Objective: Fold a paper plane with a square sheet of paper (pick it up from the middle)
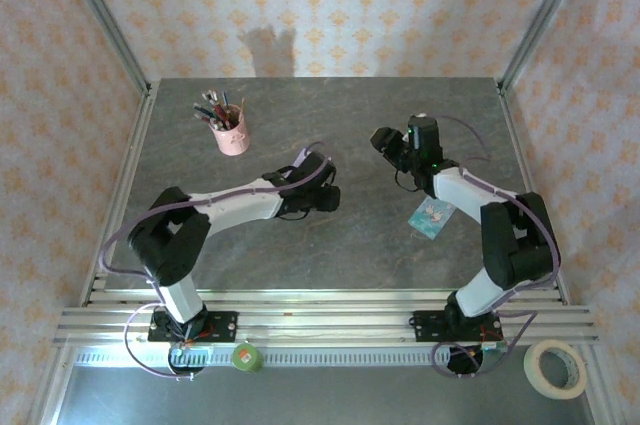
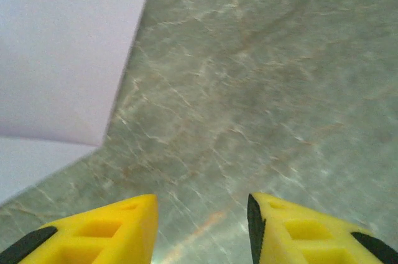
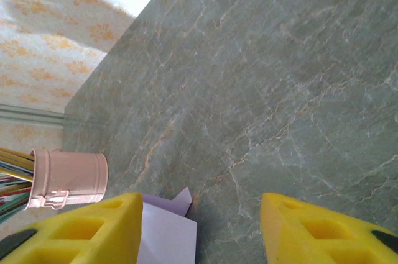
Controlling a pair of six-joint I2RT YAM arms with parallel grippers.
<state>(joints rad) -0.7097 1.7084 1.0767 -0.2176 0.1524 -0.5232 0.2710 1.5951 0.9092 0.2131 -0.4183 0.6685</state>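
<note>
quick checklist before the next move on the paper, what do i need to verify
1. Left gripper open, bare table between its fingers: ok.
2. Right gripper open, nothing gripped: ok.
3. Lilac paper between the left gripper's jaws: not ok, it lies up and to the left of them.
4. Pink pen cup upright, apart from the paper's corner: ok.
5. Teal-and-white packet away from both grippers: ok.
6. Fold stage reached: cannot tell.
</note>
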